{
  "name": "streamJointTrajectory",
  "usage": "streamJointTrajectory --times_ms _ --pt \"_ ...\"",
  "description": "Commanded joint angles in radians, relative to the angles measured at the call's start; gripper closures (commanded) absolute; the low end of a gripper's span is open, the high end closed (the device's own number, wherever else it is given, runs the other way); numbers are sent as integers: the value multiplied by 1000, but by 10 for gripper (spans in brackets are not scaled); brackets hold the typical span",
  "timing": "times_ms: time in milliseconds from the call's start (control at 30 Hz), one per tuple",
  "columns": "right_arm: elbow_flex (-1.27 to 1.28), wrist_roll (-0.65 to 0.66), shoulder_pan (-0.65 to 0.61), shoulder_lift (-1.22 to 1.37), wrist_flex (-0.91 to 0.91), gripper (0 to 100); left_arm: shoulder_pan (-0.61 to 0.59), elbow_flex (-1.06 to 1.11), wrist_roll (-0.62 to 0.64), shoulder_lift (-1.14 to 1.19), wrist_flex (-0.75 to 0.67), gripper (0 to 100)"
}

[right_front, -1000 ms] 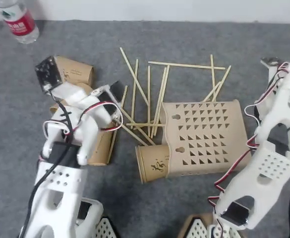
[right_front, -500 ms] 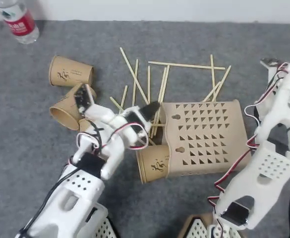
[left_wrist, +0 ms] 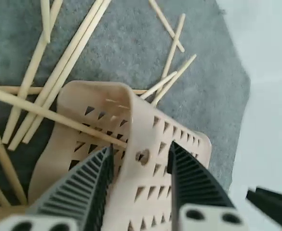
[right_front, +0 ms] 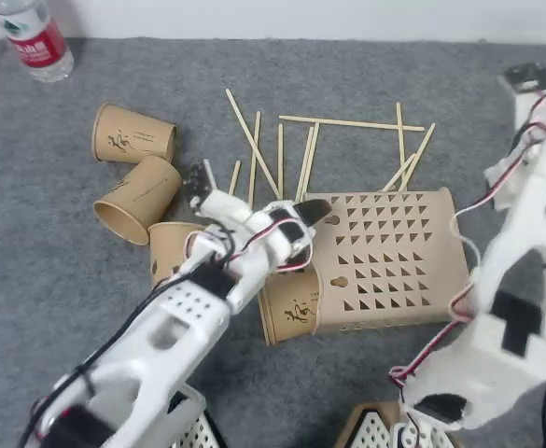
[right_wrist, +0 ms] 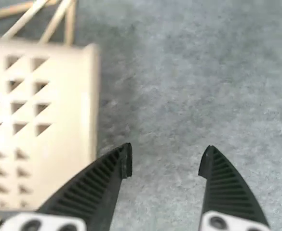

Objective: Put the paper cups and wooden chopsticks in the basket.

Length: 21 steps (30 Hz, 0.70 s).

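The tan perforated basket [right_front: 394, 252] lies on its side on the grey carpet. One paper cup [right_front: 289, 313] sits at its mouth. Three more cups [right_front: 133, 133] [right_front: 137, 198] [right_front: 173, 247] lie to the left. Wooden chopsticks [right_front: 280, 159] are scattered behind the basket, and one rests across its rim. My left gripper [right_front: 305, 217] is open at the basket's rim; in the left wrist view the gripper [left_wrist: 140, 151] straddles the basket [left_wrist: 145, 122] wall, with chopsticks [left_wrist: 68, 48] beyond. My right gripper [right_wrist: 165, 163] hangs open over bare carpet beside the basket [right_wrist: 34, 96] end.
A water bottle [right_front: 32, 37] stands at the back left corner. The right arm [right_front: 525, 243] rises along the table's right side. The arm bases [right_front: 375, 429] sit at the front edge. Open carpet lies right of the basket and in front of the cups.
My left arm has swung from over the cups at the left across to the basket's rim, uncovering the cups. The right arm has shifted a little up and to the right.
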Motion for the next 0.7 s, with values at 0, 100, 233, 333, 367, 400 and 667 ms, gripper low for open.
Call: streamJointTrajectory --times_ms 0,100,233,333,367,400,667 --pt "120 32 -41 -150 8 758 11 -105 21 78 -26 826" --pt "187 32 -53 -189 4 758 14 -111 21 94 -26 826" --pt "259 32 -53 -177 -39 758 12 -108 21 95 -26 826" --pt "331 32 -53 -159 -90 758 29 -111 21 97 -28 826" --pt "361 32 -53 -151 -111 758 38 -113 21 97 -28 826" --pt "391 32 -53 -145 -136 758 51 -113 21 97 -29 826" --pt "559 34 -48 -147 -272 758 117 -114 92 98 -183 826"
